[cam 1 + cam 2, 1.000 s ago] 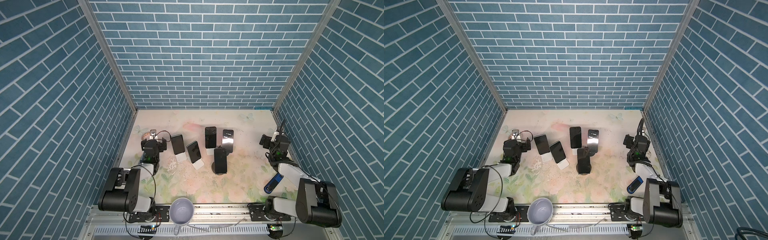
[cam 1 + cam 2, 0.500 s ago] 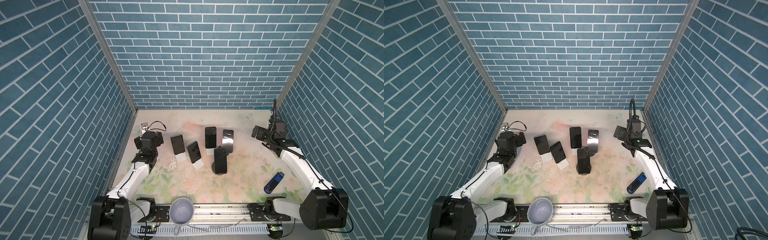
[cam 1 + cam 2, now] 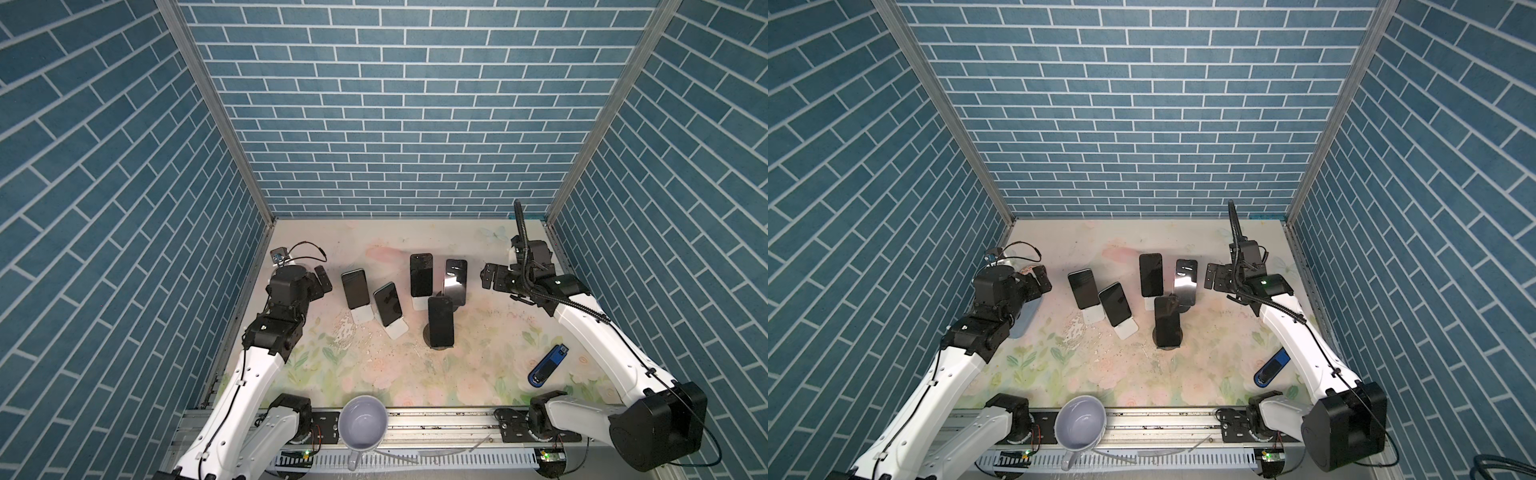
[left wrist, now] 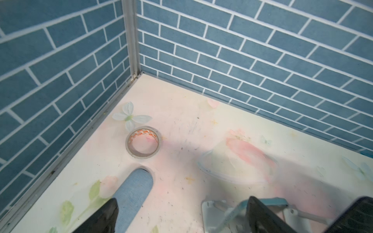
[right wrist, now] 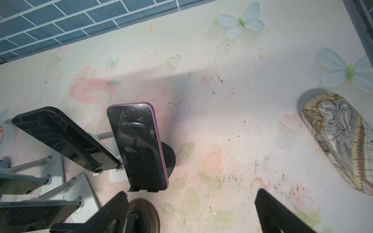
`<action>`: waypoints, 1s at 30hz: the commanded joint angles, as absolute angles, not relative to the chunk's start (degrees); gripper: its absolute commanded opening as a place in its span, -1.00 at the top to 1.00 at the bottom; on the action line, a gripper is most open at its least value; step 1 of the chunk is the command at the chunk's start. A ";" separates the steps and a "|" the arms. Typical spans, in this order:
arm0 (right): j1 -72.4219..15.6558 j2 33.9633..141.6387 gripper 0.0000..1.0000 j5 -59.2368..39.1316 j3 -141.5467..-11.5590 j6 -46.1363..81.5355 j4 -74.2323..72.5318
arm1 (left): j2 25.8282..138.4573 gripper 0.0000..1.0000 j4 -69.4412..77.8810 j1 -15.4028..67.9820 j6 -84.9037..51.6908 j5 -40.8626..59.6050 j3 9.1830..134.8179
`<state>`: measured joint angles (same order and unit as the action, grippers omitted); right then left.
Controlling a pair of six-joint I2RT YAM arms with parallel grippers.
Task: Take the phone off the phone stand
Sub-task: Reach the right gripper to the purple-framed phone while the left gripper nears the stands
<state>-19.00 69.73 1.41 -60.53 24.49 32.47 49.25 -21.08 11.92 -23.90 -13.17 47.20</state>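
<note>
Right gripper (image 3: 490,280) hangs with its jaws wide apart and empty, just beside the purple-edged phone (image 5: 139,145), which leans on its black round-based stand (image 5: 170,159). Left gripper (image 3: 323,280), spread and empty too, sits near the side wall by a tape roll (image 4: 143,143). Nothing's lifted yet, I'd say: all five phones rest on stands. Bare table lies between that phone and the glasses case (image 5: 341,141); neighbouring phones crowd its other side.

A purple-edged, dark-screened phone (image 5: 139,147) leans tilted back on its black round-based stand (image 5: 170,159), close ahead of the right gripper (image 5: 190,192).
</note>
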 commanded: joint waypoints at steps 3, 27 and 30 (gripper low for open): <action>-20.33 73.27 -0.98 -0.08 -65.23 27.22 31.03 | 49.84 -0.99 -29.79 13.77 -25.13 -2.94 51.99; -30.22 91.86 -0.98 7.92 -74.62 30.05 26.89 | 48.23 -0.99 -12.95 15.03 -26.63 27.68 48.60; -30.38 93.10 -0.98 7.88 -74.77 30.32 26.26 | 48.54 -0.99 -12.23 15.12 -26.54 28.83 48.01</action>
